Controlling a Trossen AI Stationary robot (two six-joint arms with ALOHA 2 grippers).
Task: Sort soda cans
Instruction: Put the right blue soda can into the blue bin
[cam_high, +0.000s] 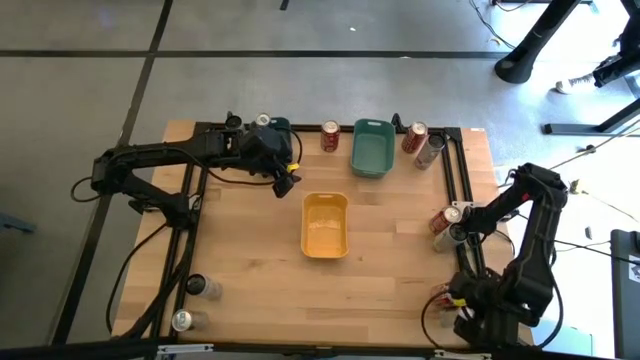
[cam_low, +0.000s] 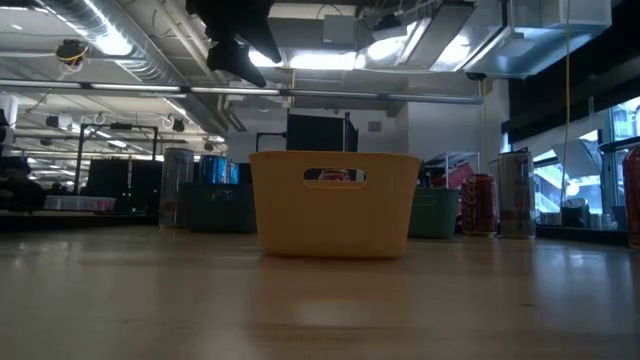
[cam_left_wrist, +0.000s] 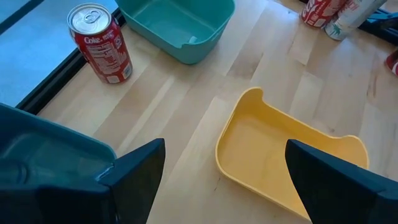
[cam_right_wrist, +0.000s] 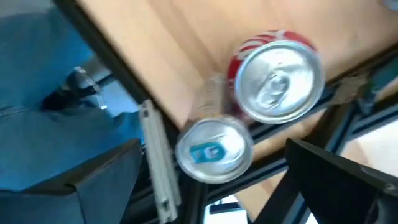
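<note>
Robotics lab or test hall, industrial in fit-out.

Pale wooden bench table (cam_high: 380, 240) framed with black rails, set on a grey floor (cam_high: 300, 90) marked with dark seams. Exposed ceiling ducts (cam_low: 130, 45) and strip lighting (cam_low: 320, 60) overhead, racks and equipment along the far side of the hall. Loose cabling (cam_high: 590, 205) trailing beside the bench, stand legs (cam_high: 585, 125) on the floor close by. No domestic or retail fittings in evidence.

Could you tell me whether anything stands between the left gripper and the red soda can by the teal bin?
Nothing visible does. The left gripper, open, looks across bare wooden table to the upright red soda can; the teal plastic bin and yellow plastic bin sit aside.
</note>
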